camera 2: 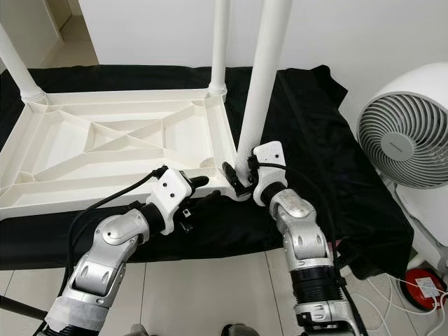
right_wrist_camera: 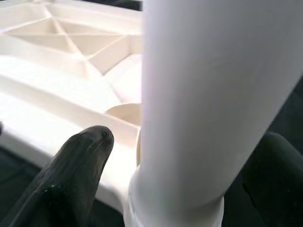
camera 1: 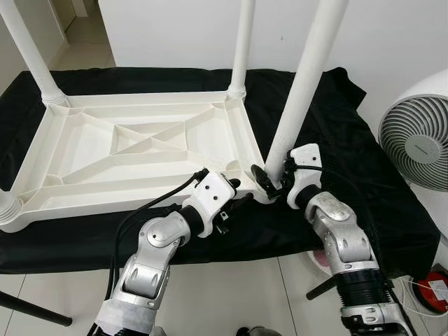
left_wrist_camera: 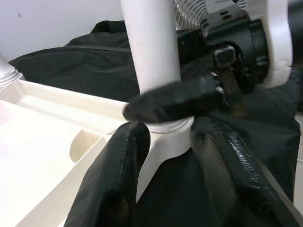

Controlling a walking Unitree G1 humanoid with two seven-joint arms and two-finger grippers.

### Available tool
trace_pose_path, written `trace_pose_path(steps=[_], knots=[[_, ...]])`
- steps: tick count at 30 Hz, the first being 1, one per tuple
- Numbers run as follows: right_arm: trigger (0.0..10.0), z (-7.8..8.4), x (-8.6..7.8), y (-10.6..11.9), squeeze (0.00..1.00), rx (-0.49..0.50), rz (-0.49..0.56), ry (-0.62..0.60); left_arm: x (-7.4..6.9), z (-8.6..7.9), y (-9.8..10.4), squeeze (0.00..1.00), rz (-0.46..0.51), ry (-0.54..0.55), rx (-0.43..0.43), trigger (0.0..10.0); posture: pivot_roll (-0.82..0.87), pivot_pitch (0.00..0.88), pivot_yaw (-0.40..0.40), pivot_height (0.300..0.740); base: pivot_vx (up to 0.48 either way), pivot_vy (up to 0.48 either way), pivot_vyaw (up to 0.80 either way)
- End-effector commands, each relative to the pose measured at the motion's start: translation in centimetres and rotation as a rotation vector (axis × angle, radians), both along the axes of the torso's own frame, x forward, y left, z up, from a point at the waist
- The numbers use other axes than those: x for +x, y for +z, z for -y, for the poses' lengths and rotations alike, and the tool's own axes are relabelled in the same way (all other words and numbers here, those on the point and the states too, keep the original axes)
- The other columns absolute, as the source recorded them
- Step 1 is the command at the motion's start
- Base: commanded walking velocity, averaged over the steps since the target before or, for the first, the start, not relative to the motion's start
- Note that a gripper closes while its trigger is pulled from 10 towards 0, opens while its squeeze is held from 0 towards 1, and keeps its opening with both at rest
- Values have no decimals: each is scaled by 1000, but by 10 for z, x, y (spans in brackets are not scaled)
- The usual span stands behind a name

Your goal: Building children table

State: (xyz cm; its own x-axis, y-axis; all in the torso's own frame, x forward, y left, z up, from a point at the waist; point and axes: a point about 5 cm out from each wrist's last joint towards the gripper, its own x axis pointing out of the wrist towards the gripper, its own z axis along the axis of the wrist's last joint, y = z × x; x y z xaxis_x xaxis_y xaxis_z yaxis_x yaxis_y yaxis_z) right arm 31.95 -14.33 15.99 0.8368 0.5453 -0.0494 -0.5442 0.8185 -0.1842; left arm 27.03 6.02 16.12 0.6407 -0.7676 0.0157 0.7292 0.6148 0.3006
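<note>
A white plastic tabletop (camera 1: 105, 150) lies upside down on a black cloth (camera 1: 336, 126). White legs stand up from its corners. The near right leg (camera 1: 301, 91) leans slightly in its corner socket. My right gripper (camera 1: 274, 176) is open around this leg just above the socket, one black finger (right_wrist_camera: 80, 161) on each side of the leg (right_wrist_camera: 213, 94). My left gripper (camera 1: 238, 194) is open near the tabletop's near right corner, its fingers (left_wrist_camera: 118, 170) stopping short of the socket right beside the right gripper.
A far right leg (camera 1: 241, 49), a far left leg (camera 1: 31, 52) and a near left leg (camera 1: 7, 206) stand upright. A white fan (camera 1: 416, 140) is close on the right. A red object (camera 1: 434, 287) with cables lies on the tiled floor.
</note>
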Motion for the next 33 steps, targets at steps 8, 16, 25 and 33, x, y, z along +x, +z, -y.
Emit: trace_pose_path(steps=[8,16,25,33], knots=[[10000,-2,17,-3,0,-112,7,200,7,-3,-1,0,14,102,-19,10000,-126,39,-3,740,0,0,0],[0,-2,27,-13,0,-143,-41,216,7,-4,1,0,18,105,-18,10000,-121,45,3,740,0,0,0],[0,0,26,-31,0,-121,-105,232,6,-7,2,0,16,122,-20,10000,-103,66,-1,740,0,0,0],[10000,5,31,-25,0,-47,-50,114,5,-7,1,0,12,120,-21,10000,-109,74,-1,740,0,0,0]])
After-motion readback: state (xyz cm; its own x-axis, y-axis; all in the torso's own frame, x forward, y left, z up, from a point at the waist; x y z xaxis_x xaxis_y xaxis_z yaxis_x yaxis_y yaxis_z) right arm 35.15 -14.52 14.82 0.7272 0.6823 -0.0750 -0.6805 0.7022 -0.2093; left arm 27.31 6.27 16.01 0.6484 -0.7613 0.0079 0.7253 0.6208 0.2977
